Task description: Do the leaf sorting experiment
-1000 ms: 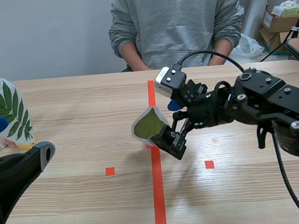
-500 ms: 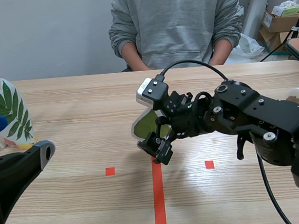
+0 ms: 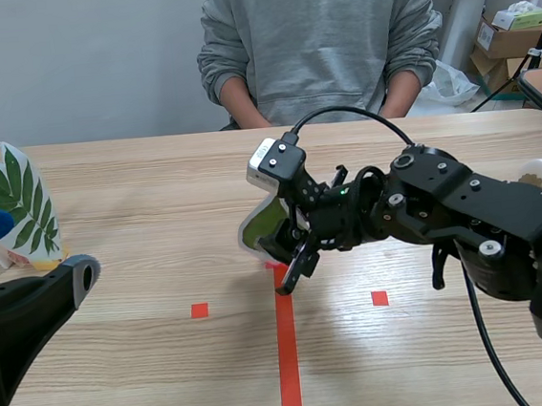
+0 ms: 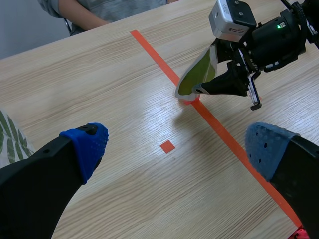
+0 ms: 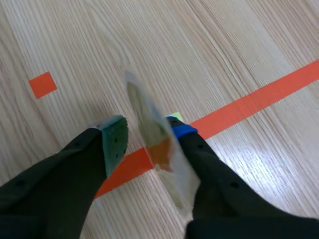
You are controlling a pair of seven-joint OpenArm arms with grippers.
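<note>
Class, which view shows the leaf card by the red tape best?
Left wrist view: the leaf card shows its green face clearly. Scene view: the right arm partly hides it. Right wrist view: seen edge-on.

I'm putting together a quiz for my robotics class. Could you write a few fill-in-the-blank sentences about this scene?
1. The leaf card stands on the ______ tape line, between the right gripper's fingers.
2. The left gripper's fingers are ______.
3. The person across the table wears a ______ sweatshirt.

Missing words: orange; open; grey.
</note>
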